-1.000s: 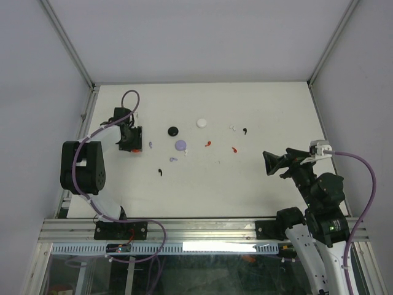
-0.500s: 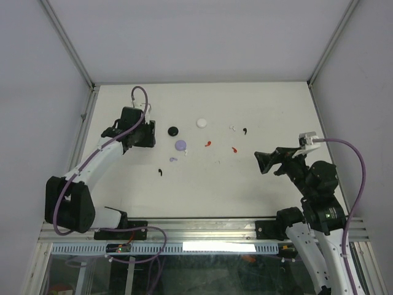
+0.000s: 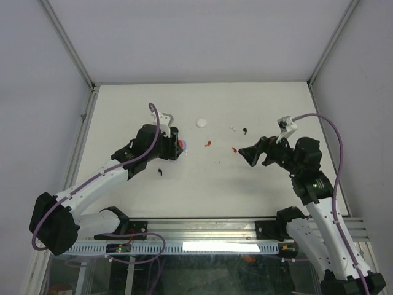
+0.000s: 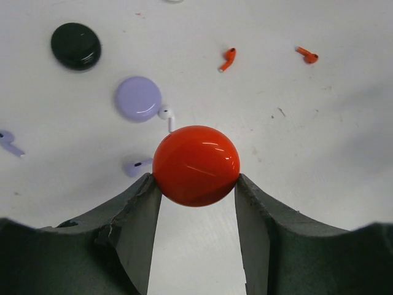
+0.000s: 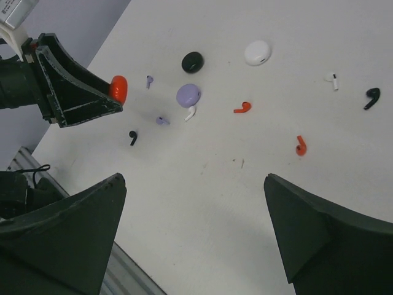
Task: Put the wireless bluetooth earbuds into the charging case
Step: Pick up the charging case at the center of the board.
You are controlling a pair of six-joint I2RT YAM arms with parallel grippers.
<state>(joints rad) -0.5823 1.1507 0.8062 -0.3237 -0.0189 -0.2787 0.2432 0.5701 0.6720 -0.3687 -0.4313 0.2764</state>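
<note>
Left fingers (image 4: 138, 215) grip red case (image 4: 196, 165); right fingers (image 5: 73, 227) gape.

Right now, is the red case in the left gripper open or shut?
Shut: the red case is one smooth closed disc, no lid raised, clamped in the left gripper.

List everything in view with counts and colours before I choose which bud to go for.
red case: one, red, off the table in the left pincer
black case: one, black, far-left of the cluster
purple case: one, purple, just nearer than the black one
white case: one, white, far middle
red earbuds: two, red, mid-table
purple earbuds: two, purple, left of the purple case
white earbuds: two, white, one beside the purple case, one far right
black earbuds: two, black, one near left, one far right
table: one, white
left pincer: gripping
right pincer: open, empty
</note>
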